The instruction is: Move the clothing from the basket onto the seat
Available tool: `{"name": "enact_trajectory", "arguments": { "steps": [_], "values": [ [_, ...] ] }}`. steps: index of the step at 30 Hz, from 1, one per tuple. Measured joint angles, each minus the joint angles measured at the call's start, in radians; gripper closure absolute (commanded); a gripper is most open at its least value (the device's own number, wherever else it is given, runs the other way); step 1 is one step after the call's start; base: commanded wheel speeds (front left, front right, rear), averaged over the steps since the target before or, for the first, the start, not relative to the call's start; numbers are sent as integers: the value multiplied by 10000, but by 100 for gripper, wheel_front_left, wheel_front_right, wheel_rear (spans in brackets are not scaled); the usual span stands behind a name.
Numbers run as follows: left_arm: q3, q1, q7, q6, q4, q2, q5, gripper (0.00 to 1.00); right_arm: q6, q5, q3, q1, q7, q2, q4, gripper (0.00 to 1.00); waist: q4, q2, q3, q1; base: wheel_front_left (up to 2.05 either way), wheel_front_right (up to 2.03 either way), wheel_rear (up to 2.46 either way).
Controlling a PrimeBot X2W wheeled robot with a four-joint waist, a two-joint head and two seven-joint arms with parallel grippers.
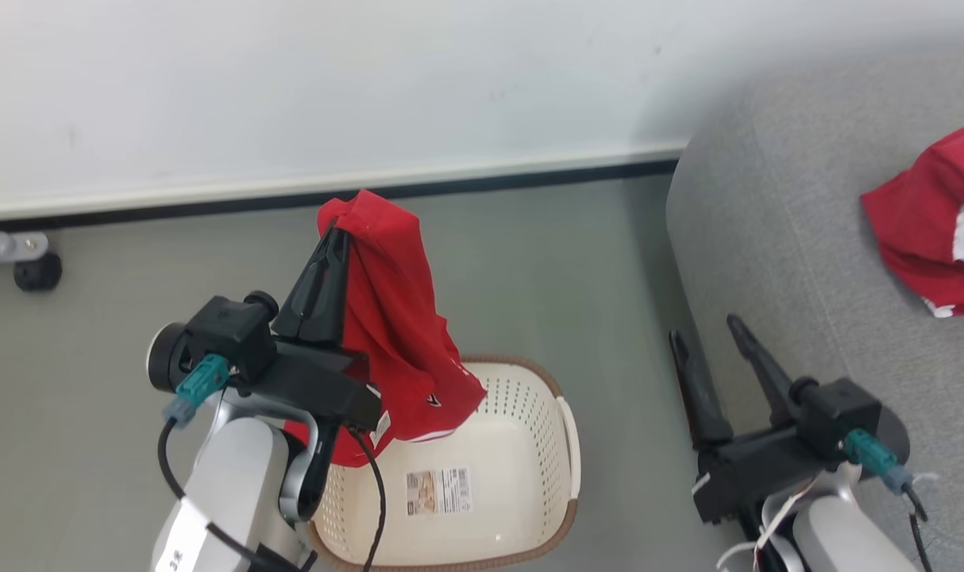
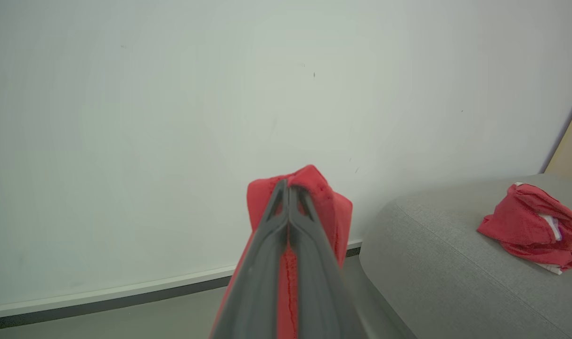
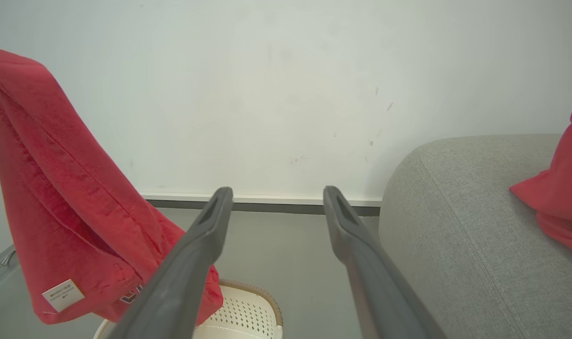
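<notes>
Above one cream-white perforated plastic basket [image 1: 530, 445], left tool [image 1: 335, 230] pinches one red fabric garment [image 1: 395, 318]; second red garment [image 1: 935, 230] lies on grey upholstered seat [image 1: 768, 238]; right tool [image 1: 704, 330] gapes empty.

- A white wall [image 1: 371, 79] stands at the back.
- A white strip [image 1: 450, 176] runs along its bottom.
- The floor [image 1: 530, 278] is grey.
- A small black wheel [image 1: 37, 272] sits far left, under a grey metal bar [image 1: 1, 246].
</notes>
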Motion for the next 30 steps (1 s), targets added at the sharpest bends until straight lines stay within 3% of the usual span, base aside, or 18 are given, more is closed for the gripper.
{"name": "enact_trajectory", "arguments": {
  "steps": [17, 30],
  "values": [
    [-380, 1329, 0, 128, -1590, -10, 23, 100, 13, 178, 314, 1079, 314, 77, -123, 0, -157, 0, -1336, 0, 0, 0, 0],
    [-451, 1746, 205, 359, -2405, 31, 215, 100, 4, 207, 341, 1255, 491, 73, -525, 0, -169, 2, -1502, 1, 0, 0, 0]
  ]
}}
